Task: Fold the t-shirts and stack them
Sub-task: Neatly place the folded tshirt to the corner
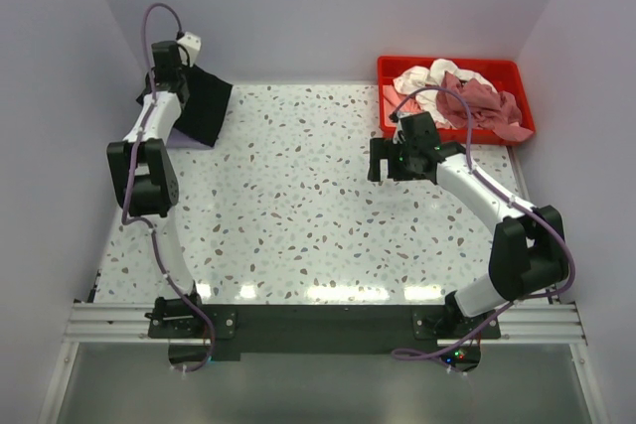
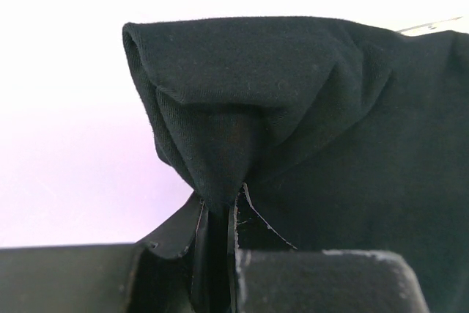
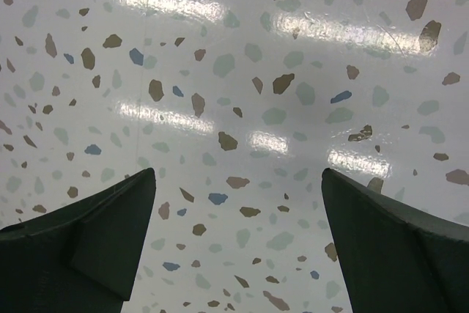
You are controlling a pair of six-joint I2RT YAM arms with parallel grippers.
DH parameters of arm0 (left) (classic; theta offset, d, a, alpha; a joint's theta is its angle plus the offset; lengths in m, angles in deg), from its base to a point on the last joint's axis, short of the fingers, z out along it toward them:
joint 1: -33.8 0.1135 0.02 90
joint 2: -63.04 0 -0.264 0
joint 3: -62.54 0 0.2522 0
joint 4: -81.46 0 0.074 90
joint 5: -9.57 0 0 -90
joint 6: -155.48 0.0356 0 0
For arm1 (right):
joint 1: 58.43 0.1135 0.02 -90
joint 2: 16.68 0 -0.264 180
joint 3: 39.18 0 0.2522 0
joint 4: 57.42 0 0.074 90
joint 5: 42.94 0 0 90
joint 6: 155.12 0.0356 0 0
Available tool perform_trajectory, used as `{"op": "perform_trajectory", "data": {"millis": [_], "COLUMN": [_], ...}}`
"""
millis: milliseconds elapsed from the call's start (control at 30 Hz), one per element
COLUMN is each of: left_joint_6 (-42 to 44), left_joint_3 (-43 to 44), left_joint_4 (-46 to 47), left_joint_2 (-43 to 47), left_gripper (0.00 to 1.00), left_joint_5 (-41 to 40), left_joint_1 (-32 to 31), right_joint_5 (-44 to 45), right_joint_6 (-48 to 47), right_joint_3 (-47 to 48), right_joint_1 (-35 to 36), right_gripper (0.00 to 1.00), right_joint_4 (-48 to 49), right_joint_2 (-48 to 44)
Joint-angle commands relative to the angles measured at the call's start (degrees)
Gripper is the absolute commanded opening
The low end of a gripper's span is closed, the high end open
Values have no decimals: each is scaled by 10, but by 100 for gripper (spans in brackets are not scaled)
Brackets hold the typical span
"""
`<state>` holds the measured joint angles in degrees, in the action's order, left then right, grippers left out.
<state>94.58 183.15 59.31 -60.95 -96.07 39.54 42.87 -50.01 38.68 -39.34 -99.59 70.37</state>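
Above speckled desk [image 1: 298, 206], with left end effector [image 2: 220, 207] clamped on black t-shirt [image 2: 308, 93] and right end effector [image 3: 238, 174] spread, beware narrow-pinch slippage.

The table [image 1: 298, 215] is glossy white, speckled with brown, blue and grey-green flecks. At ten o'clock, a plain black t-shirt [image 1: 206, 106]. At two o'clock, a red tray [image 1: 449, 61] with a white shirt [image 1: 417, 78] and a dusty-rose shirt [image 1: 487, 104].

Speckled tabletop [image 1: 288, 206], lying directly beneath the right claw [image 1: 402, 171] and carrying bright streaks of reflected light. Red tray [image 1: 505, 67], just beyond the claw and to its right, at the table's far corner. Pale walls [image 1: 328, 7] rise behind and to either side.
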Motion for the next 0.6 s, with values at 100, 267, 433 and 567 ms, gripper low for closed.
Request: {"op": "perform_trajectory", "data": {"millis": [100,267,433,567], "left_joint_6": [-13,-12,-17,-35], "left_joint_3": [45,51,52,58], "left_joint_4": [28,32,35,39], "left_joint_2": [-32,-56,-68,-61], "left_gripper": [0,0,40,100], "left_joint_5": [2,-4,-23,-52], "left_joint_1": [20,30,35,36], "right_joint_5": [20,25,30,29], "right_joint_6": [-8,-10,-8,-7], "right_joint_3": [24,24,25,26], "right_joint_1": [-1,-2,-1,-2], "right_gripper": [99,99,99,99], "right_joint_4": [-3,-5,-8,-11], "right_joint_2": [-5,-4,3,1]}}
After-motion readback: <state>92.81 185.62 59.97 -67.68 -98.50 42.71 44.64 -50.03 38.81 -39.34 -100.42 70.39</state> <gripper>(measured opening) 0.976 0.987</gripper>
